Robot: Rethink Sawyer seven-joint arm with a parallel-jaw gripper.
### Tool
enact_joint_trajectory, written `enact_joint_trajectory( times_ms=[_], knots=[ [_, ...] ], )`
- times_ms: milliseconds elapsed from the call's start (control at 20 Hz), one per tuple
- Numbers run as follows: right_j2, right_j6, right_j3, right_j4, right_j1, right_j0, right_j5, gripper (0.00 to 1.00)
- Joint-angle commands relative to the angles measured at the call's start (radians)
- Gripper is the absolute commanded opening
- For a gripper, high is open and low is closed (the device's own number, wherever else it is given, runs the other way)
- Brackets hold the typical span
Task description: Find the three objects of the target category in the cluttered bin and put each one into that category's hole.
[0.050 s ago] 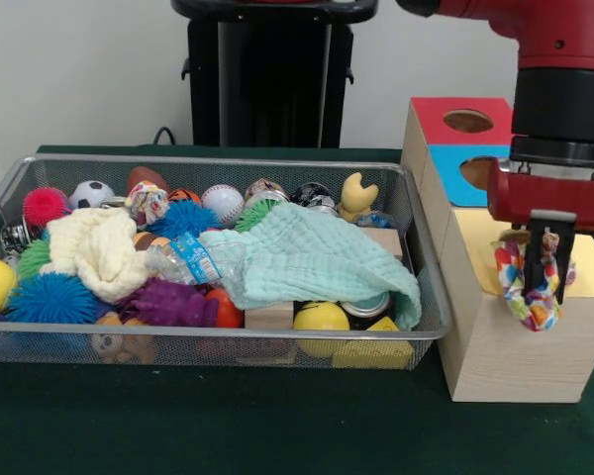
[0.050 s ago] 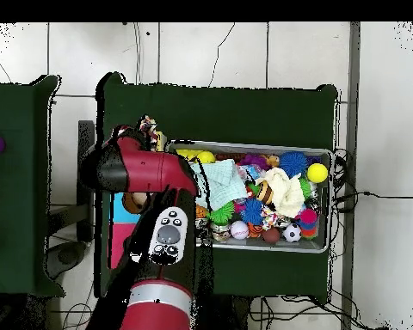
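A multicoloured fabric ring (image 1: 533, 287) hangs from my gripper (image 1: 544, 259), pinched at its top, just in front of the wooden box's yellow section (image 1: 586, 269).

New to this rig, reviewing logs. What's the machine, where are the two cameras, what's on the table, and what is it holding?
It is a red and black robot arm with one gripper. One camera faces it across the table; the other looks straight down.

On the green table stands a wire mesh bin full of clutter: spiky rubber balls, small sports balls, a pale green cloth, a cream cloth, a plastic bottle.

Beside the bin is a wooden sorting box with red, blue and yellow top panels and round holes.

The gripper is shut on a multicoloured fabric ring, hanging just in front of the yellow panel.
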Motion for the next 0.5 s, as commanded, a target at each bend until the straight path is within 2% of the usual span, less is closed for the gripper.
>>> enact_joint_trajectory(
  times_ms=[50,150,400,500],
  knots=[
    [0.172,-0.072,0.083,-0.154,0.22,-0.064,0.039,0.0],
    [0.156,-0.037,0.082,-0.157,0.221,-0.05,0.038,0.0],
    [0.03,0.088,0.106,-0.125,0.191,0.047,0.066,0.0],
    [0.031,0.086,0.128,-0.118,0.164,0.045,0.093,0.0]
  ],
)
